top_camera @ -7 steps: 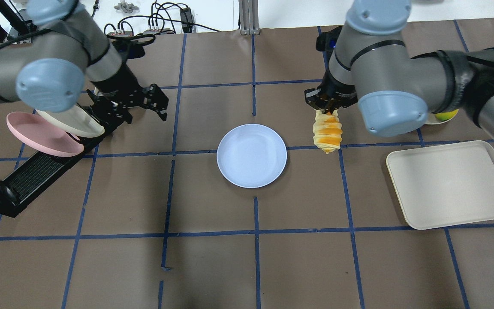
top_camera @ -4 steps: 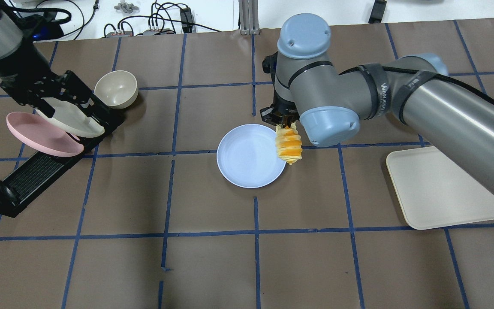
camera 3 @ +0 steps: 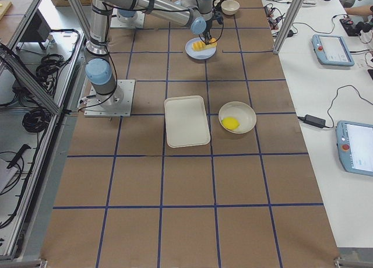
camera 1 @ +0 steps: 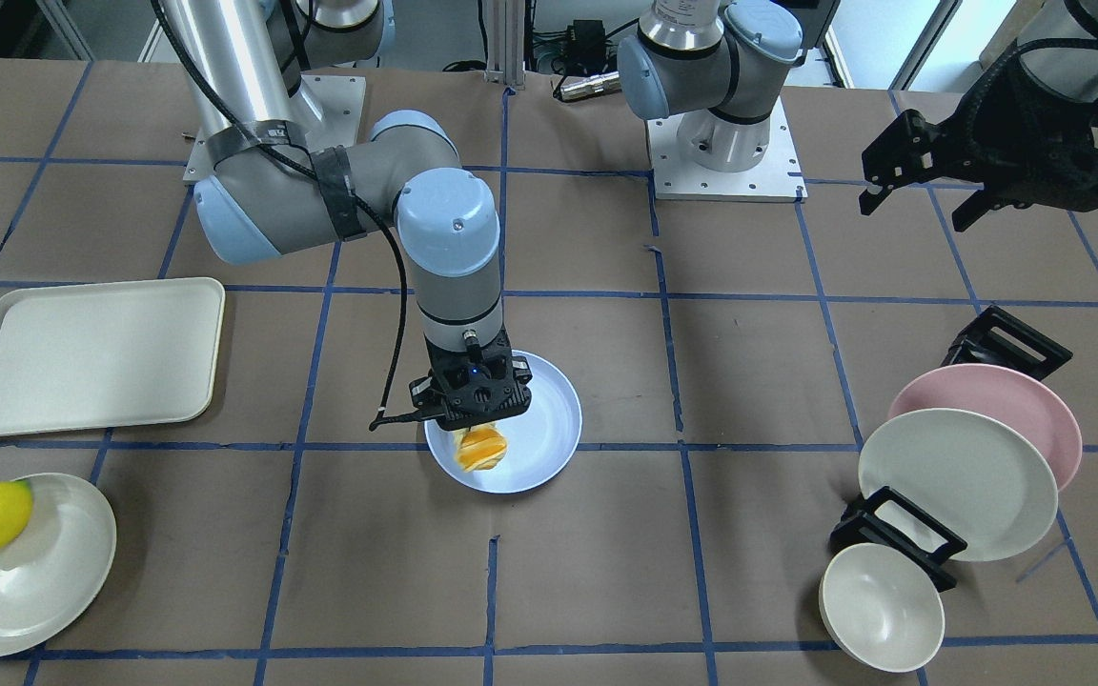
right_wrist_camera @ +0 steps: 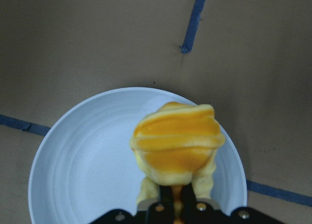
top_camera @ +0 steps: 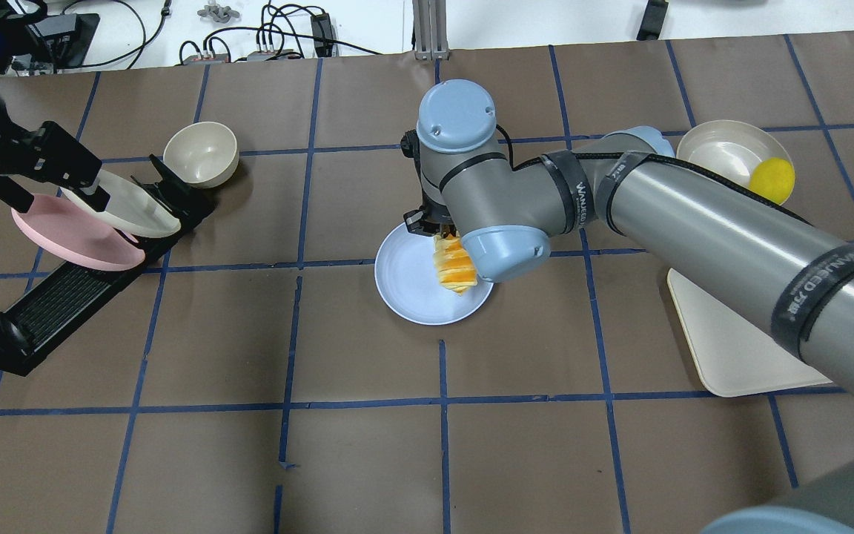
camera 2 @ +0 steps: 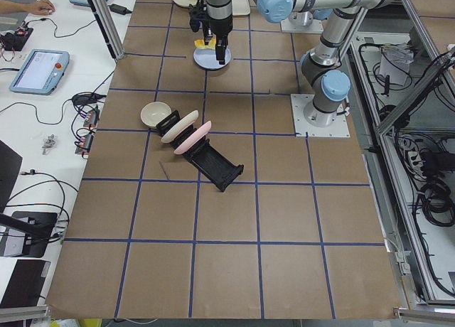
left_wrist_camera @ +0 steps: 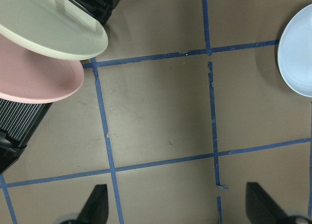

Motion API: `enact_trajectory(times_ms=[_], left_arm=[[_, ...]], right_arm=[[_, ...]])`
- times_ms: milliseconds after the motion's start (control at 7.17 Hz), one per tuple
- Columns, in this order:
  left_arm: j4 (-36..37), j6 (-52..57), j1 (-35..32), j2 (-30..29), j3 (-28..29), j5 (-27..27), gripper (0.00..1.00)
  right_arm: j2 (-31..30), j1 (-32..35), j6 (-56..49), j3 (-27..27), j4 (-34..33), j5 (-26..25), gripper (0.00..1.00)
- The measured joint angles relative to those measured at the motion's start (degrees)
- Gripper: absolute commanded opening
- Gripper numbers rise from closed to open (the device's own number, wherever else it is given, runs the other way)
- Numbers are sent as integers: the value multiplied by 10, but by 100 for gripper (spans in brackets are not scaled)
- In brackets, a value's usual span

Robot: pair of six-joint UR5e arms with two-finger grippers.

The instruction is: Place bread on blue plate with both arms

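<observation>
The bread, a twisted orange and cream roll, hangs end-down from my right gripper, which is shut on its top end. The roll is over the right half of the blue plate, just above or touching it. The right wrist view shows the bread over the plate. My left gripper is open and empty, far to the left above the dish rack. Its fingertips frame bare table in the left wrist view, with the plate's edge at the right.
A black rack at the left holds a pink plate and a cream plate. A cream bowl stands behind it. A cream tray lies at the right. A lemon rests on a cream plate.
My right arm has carried the bread leftwards, from beside the blue plate to over its right half. My left arm has drawn back to the left, past the rack.
</observation>
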Motion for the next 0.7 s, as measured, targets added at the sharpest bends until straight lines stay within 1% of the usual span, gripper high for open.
enact_trajectory(times_ms=[140, 279, 698], left_arm=[[-3, -14, -1, 2, -3, 0, 100], [-3, -20, -3, 6, -13, 1, 100], [4, -31, -6, 25, -52, 10, 100]], right_arm=[[4, 3, 1, -1, -2, 1, 36], [6, 3, 1, -3, -3, 2, 99], [7, 7, -1, -18, 6, 3, 100]])
